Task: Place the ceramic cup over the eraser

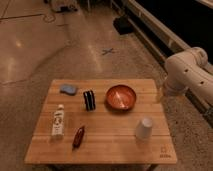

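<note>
The ceramic cup (pixel 144 128), small, white and tapered, stands on the wooden table (pixel 115 150) toward its front right. The eraser (pixel 89 99), a black block with pale stripes, stands near the table's middle, left of the red bowl. My white arm (pixel 185 75) reaches in from the right. My gripper (pixel 160 94) hangs just past the table's right edge, level with the bowl, well apart from the cup and far from the eraser. It is open and holds nothing.
A red bowl (pixel 120 96) sits right of the eraser. A blue-grey pad (pixel 68 89) lies at the back left, with a white labelled bottle (pixel 58 122) and a dark red oblong object (pixel 78 136) at the front left. Stone floor surrounds the table.
</note>
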`<state>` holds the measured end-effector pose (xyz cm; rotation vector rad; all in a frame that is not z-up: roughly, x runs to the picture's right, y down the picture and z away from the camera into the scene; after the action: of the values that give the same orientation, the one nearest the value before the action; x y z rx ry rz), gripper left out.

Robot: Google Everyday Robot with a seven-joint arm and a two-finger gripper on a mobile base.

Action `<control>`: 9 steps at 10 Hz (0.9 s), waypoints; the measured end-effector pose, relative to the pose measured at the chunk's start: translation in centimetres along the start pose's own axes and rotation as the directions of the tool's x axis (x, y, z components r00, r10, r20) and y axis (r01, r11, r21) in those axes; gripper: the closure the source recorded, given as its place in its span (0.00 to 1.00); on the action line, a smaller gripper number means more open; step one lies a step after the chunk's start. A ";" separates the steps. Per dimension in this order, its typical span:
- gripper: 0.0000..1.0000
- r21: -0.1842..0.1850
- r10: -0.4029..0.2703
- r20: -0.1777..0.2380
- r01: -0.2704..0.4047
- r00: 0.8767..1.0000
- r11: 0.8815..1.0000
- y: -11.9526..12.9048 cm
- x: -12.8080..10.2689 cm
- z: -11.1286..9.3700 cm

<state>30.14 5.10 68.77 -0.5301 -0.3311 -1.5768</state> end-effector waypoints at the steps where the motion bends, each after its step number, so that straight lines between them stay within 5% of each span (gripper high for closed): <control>1: 0.37 0.002 -0.006 0.001 0.006 1.000 1.000 -0.3 -0.3 0.3; 9: 0.37 0.006 -0.071 0.016 0.071 0.997 0.997 -3.2 -4.2 2.5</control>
<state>27.36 10.22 69.01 -0.5319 -0.3693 -1.6406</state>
